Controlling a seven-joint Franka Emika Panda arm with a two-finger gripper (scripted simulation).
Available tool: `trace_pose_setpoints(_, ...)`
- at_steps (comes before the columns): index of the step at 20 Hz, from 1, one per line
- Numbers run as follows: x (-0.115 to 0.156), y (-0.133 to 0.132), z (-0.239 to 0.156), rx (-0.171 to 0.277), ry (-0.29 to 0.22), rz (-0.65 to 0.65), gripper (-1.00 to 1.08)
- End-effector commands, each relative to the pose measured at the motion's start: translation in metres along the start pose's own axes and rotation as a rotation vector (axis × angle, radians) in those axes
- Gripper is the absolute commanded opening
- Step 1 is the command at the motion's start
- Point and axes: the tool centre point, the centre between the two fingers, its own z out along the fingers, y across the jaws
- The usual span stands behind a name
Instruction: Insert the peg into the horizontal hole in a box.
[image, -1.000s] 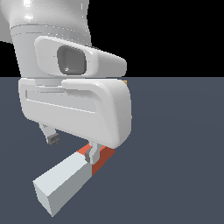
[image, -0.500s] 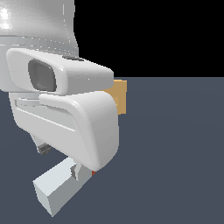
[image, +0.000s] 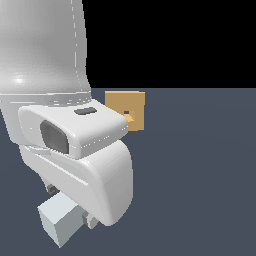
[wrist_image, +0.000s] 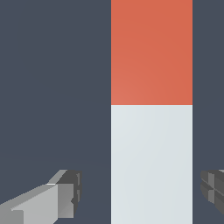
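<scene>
Arm bulk is swinging toward the exterior view's left, uncovering more of the box (image: 125, 110) and its hole (image: 127, 113) than a moment ago; the peg (image: 59, 220) is lying low underneath. Wrist view: jaws are straddling the peg (wrist_image: 151, 131), spread and not touching, so grasping seems next.

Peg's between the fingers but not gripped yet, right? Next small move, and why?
Probably close the tool on the peg. In the wrist view the fingers flank the pale section with floor showing on both sides, so nothing is clamped. The box with its hole stands well apart; a grip comes before any lift.
</scene>
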Motion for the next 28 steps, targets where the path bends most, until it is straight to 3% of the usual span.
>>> trace_pose_setpoints(1, 0.0, 0.0, 0.009, -0.001, 0.001, 0.001, 1.0)
trace_pose_setpoints(5, 0.0, 0.0, 0.013, -0.001, 0.001, 0.001, 1.0)
trace_pose_setpoints(6, 0.0, 0.0, 0.013, -0.001, 0.001, 0.001, -1.0)
trace_pose_setpoints(19, 0.004, 0.002, 0.012, -0.002, 0.001, -0.008, -1.0)
trace_pose_setpoints(24, 0.026, 0.005, 0.008, -0.002, 0.0, -0.065, -1.0)
trace_pose_setpoints(28, 0.06, 0.009, 0.002, -0.002, -0.001, -0.149, -1.0)
